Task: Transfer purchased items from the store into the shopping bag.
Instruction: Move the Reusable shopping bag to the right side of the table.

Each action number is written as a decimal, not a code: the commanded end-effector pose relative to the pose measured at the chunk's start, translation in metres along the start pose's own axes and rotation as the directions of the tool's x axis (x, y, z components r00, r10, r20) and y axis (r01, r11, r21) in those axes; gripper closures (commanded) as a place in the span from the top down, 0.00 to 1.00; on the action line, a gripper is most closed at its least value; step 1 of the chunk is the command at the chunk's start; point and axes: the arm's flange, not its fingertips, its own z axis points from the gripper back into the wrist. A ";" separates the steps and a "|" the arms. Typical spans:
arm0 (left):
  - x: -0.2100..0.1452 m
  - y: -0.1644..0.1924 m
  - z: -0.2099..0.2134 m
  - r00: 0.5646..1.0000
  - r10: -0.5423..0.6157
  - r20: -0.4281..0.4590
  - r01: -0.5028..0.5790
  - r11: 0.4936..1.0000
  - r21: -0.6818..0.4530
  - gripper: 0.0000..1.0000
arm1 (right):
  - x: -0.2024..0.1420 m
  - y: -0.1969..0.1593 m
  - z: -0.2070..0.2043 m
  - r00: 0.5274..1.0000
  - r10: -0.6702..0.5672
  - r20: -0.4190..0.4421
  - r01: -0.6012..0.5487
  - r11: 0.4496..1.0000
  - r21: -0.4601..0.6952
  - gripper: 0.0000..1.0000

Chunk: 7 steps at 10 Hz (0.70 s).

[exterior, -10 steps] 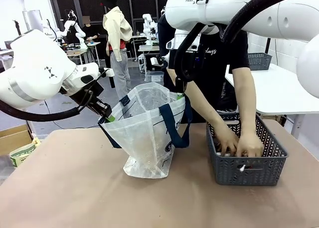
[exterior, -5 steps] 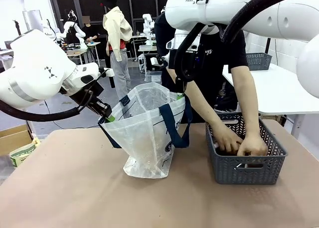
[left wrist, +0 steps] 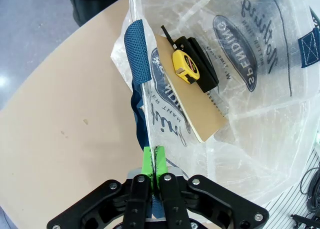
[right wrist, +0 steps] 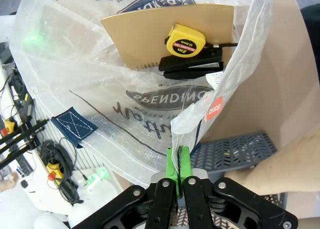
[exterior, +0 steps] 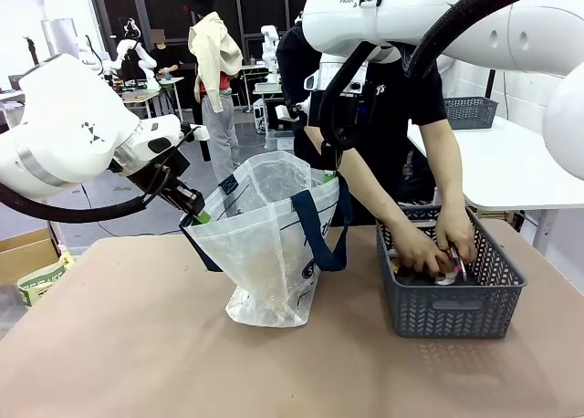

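Note:
The translucent white shopping bag (exterior: 265,245) stands open at the table's middle, its navy handles hanging. My left gripper (exterior: 196,214) is shut on its left rim, and my right gripper (exterior: 328,175) is shut on its right rim. Seen from the left wrist, the gripper (left wrist: 154,151) pinches the plastic beside a navy strap (left wrist: 137,51). Inside the bag lie a tan notebook (left wrist: 195,109), a yellow tape measure (left wrist: 186,67) and a black item (left wrist: 202,64). The right wrist view looks past its gripper (right wrist: 177,151) onto the same tape measure (right wrist: 186,40). Both of the person's hands (exterior: 424,252) are in the dark grey basket (exterior: 452,307), one of them holding a small item.
The basket stands at the table's right, close to the bag. The person leans over it from the far side, their forearm (right wrist: 285,159) near my right gripper. A cardboard box (exterior: 36,267) sits off the table's left edge. Bare brown tabletop (exterior: 137,363) lies in front.
The person's hands have shifted inside the basket and risen a little, one now holding a small item. Both grippers and the bag have stayed still.

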 end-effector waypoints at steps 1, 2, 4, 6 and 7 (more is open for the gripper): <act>0.000 0.001 0.000 1.000 0.009 0.005 -0.009 1.000 0.004 0.00 | 0.000 0.000 0.000 1.000 0.000 -0.001 0.000 1.000 0.000 0.00; 0.000 0.001 0.000 1.000 0.009 0.005 -0.009 1.000 0.004 0.00 | 0.000 0.000 0.000 1.000 0.000 -0.001 0.000 1.000 0.000 0.00; 0.000 0.001 0.000 1.000 0.009 0.005 -0.009 1.000 0.004 0.00 | 0.000 0.000 0.000 1.000 0.000 -0.001 0.000 1.000 0.000 0.00; 0.000 0.001 0.000 1.000 0.009 0.005 -0.009 1.000 0.004 0.00 | 0.000 0.000 0.000 1.000 0.000 -0.001 0.000 1.000 0.000 0.00; 0.000 0.001 0.000 1.000 0.009 0.005 -0.009 1.000 0.004 0.00 | 0.000 0.000 0.000 1.000 0.000 -0.001 0.000 1.000 0.000 0.00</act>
